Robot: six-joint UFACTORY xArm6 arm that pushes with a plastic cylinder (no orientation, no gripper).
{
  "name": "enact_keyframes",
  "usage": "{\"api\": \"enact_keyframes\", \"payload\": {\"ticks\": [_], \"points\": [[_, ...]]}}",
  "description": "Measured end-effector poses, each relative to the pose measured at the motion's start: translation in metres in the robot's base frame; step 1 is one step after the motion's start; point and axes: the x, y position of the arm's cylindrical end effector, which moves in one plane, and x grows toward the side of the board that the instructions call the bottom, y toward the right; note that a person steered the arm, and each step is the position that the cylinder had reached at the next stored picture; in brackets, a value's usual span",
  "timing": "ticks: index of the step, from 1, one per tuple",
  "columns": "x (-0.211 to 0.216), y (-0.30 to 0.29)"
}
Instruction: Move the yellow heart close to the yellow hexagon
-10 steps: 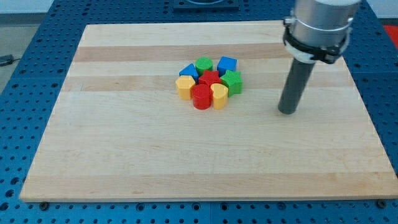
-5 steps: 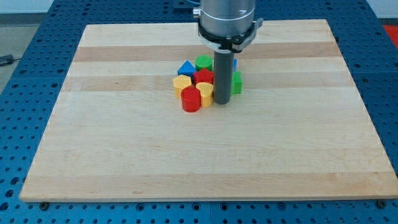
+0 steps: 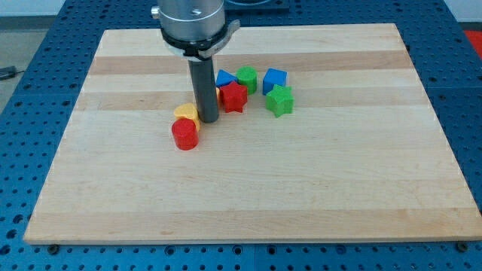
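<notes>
My tip rests on the board in the middle of a scattered group of blocks. A yellow block lies against the tip's left side; its shape is not clear from here. A red cylinder sits just below it, touching it. A sliver of a second yellow block shows at the rod's right edge, mostly hidden behind the rod, beside a red star. I cannot tell which yellow block is the heart and which the hexagon.
A blue triangle, a green cylinder and a blue block stand in a row above the red star. A green star sits to their right, below the blue block.
The rod swept from the view's right to the left through the cluster. One yellow block and the red cylinder were pushed left, away from the other blocks, which spread apart.
</notes>
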Motion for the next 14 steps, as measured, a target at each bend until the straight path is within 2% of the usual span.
{"api": "enact_keyframes", "payload": {"ticks": [3, 6, 7, 9, 10, 14], "points": [[-0.039, 0.023], [-0.047, -0.041], [-0.046, -0.011], [0.013, 0.003], [0.024, -0.005], [0.014, -0.064]]}}
